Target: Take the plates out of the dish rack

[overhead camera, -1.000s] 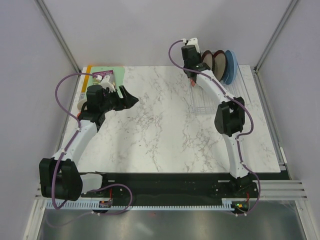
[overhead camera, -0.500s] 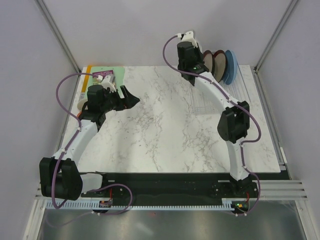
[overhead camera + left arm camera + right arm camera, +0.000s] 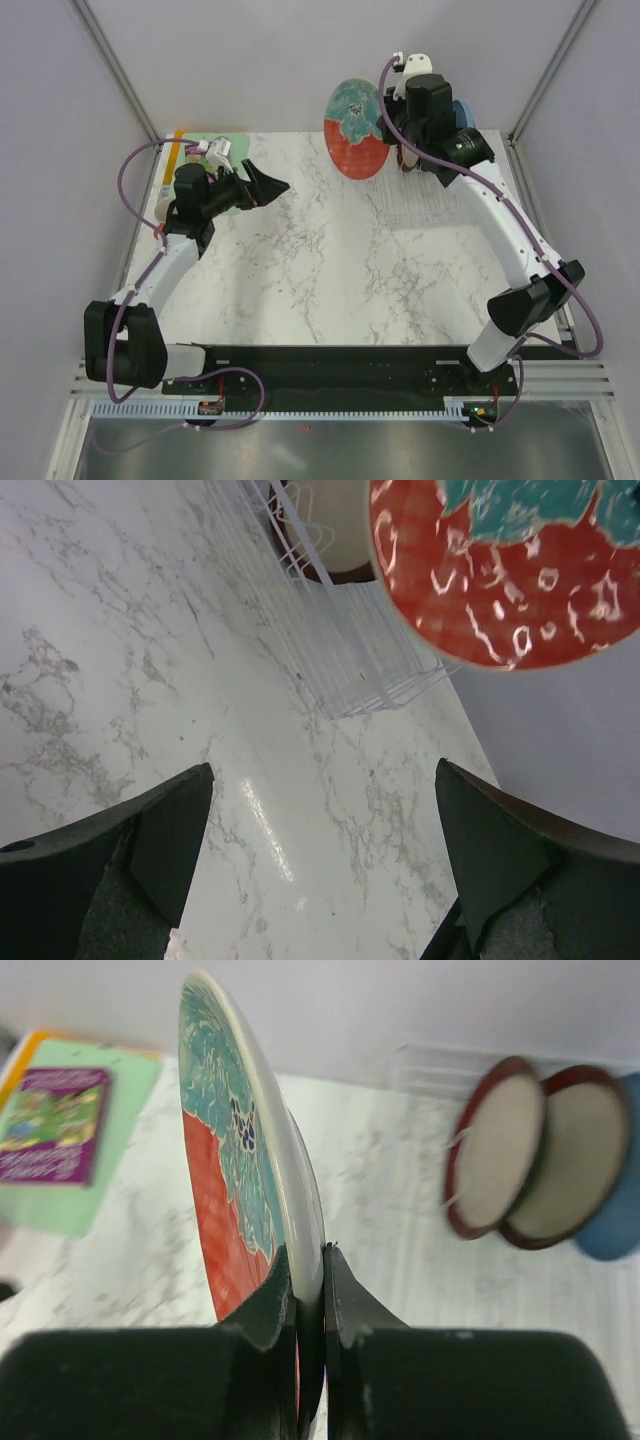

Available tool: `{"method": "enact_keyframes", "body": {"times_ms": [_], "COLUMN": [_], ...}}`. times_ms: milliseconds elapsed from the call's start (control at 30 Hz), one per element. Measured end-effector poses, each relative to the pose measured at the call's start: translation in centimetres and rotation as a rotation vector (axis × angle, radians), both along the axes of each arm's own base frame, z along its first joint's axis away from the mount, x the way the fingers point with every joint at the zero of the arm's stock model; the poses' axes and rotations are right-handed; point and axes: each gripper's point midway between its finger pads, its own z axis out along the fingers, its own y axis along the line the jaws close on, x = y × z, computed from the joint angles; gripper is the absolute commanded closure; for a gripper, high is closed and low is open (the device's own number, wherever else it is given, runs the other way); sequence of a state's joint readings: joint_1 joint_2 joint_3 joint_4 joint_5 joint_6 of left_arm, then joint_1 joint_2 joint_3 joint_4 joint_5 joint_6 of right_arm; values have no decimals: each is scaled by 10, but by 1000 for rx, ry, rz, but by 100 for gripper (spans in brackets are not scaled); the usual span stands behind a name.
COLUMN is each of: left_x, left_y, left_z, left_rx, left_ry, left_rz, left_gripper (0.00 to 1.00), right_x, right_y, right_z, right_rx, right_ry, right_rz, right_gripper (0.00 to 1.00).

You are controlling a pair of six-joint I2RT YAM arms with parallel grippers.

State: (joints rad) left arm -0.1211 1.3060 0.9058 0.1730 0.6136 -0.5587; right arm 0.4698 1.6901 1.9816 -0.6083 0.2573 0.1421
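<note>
My right gripper (image 3: 384, 128) is shut on the rim of the red plate with the teal centre (image 3: 354, 128) and holds it on edge in the air, left of the clear dish rack (image 3: 428, 200). The right wrist view shows the fingers clamped on the plate (image 3: 225, 1170). Two dark red-rimmed cream plates (image 3: 495, 1160) (image 3: 565, 1165) and a light blue plate (image 3: 615, 1215) stand behind it in the rack. My left gripper (image 3: 272, 187) is open and empty over the table's left half. Its view shows the held plate (image 3: 500, 580) and the rack (image 3: 330, 630).
A green and purple book (image 3: 205, 150) lies at the back left corner, also in the right wrist view (image 3: 60, 1125). Grey walls and frame posts enclose the marble table (image 3: 320, 270). The right arm's elbow reaches out past the table's right edge.
My right gripper has lifted the red and teal plate out of the rack and swung it up and to the left. The left gripper has shifted slightly right.
</note>
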Motion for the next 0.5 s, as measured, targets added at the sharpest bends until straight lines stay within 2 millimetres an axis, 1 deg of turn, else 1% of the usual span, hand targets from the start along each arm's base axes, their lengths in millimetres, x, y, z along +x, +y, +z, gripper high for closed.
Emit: {"method": "enact_keyframes", "body": {"times_ms": [33,100,167,233,300,367,433,500], "left_x": [2,5,7,8,9,10,11,12], "left_y": [-3,-8,-12,-15,-18,-21,-24,-25], "left_z": [3,9,17,27,33,35,32,25], "left_rx": [-20,-58,-96,-139,-176,-207,-227,-236], "left_ry": [-7,-22,-40,-69,-87,-97,-89,-74], "left_rz": [-11,-23,-35,-44,-53,-64,-68,-70], "left_gripper": [1,1,1,1,1,2,2,2], "right_x": [-7,-19,-28,-37,-46,-55,-62,-67], "right_y": [9,30,46,57,61,63,65,66], "right_z": [-5,-20,-41,-64,-88,-107,-118,-121], "right_rx": [33,90,126,155,174,192,211,232], "right_ry": [23,85,151,217,284,342,378,389], "right_rz": [44,128,190,231,254,267,275,282], "right_gripper": [100,100,100,100,100,100,100,100]}}
